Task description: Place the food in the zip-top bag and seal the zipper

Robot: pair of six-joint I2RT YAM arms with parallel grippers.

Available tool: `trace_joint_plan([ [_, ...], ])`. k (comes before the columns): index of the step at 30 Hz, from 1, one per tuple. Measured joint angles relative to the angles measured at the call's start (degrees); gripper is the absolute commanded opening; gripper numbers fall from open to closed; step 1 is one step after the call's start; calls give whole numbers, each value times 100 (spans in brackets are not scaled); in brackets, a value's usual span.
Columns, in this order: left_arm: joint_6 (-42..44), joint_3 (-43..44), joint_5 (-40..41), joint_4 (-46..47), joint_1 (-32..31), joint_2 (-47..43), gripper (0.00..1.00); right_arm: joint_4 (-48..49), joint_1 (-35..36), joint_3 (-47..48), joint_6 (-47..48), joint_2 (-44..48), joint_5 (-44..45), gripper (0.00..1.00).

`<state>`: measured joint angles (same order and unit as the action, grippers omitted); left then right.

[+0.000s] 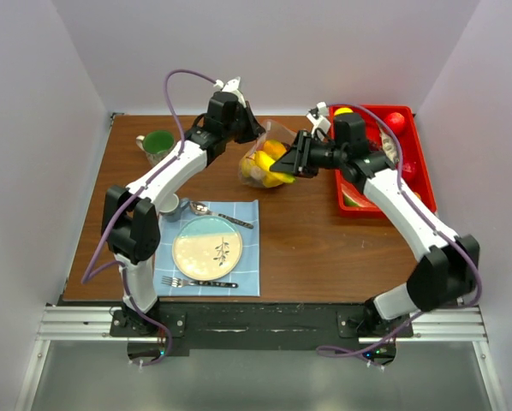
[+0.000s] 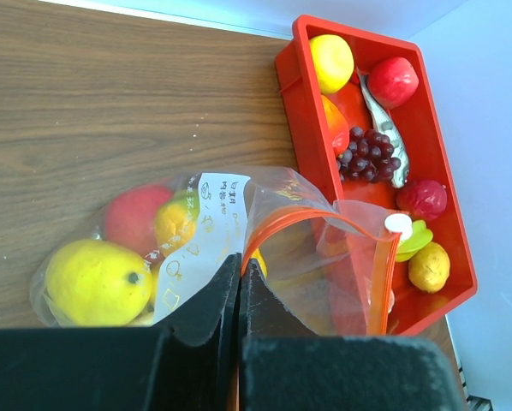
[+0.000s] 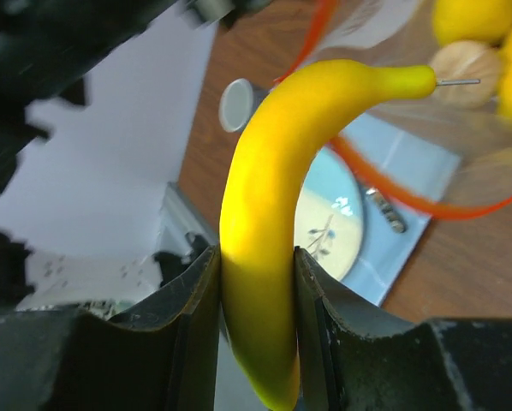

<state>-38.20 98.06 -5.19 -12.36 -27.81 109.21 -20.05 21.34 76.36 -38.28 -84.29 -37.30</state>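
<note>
Zip-top bag (image 2: 294,248) pinched at its rim by left tool (image 2: 239,267); right tool (image 3: 256,267) clamping yellow banana (image 3: 273,163) at the bag's zipper (image 2: 314,215).

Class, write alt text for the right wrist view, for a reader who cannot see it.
The right hand grips a yellow banana, its tip at the open mouth of the clear zip-top bag with its red zipper. More yellow fruit lies inside; beyond, a plate on a blue cloth.
</note>
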Motion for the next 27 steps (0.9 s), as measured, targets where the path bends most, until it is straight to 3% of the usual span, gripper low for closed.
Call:
trace_joint_plan([
  [5, 37, 0, 2, -50, 0, 0, 0, -321, -9, 529, 219, -708, 684, 7],
  [14, 35, 0, -15, -55, 2, -2, 0, -470, 35, 1123, 363, -929, 1703, 9],
  [19, 31, 0, -52, -48, 4, 0, 0, -656, 264, 1620, 372, -1467, 2393, 16],
  [22, 26, -4, -66, -15, 4, -2, 0, -866, 509, 1843, 328, -1832, 2924, 23],
  [27, -24, -46, -98, 87, -13, -2, 0, -1014, 863, 2133, 103, -2229, 3799, 58],
])
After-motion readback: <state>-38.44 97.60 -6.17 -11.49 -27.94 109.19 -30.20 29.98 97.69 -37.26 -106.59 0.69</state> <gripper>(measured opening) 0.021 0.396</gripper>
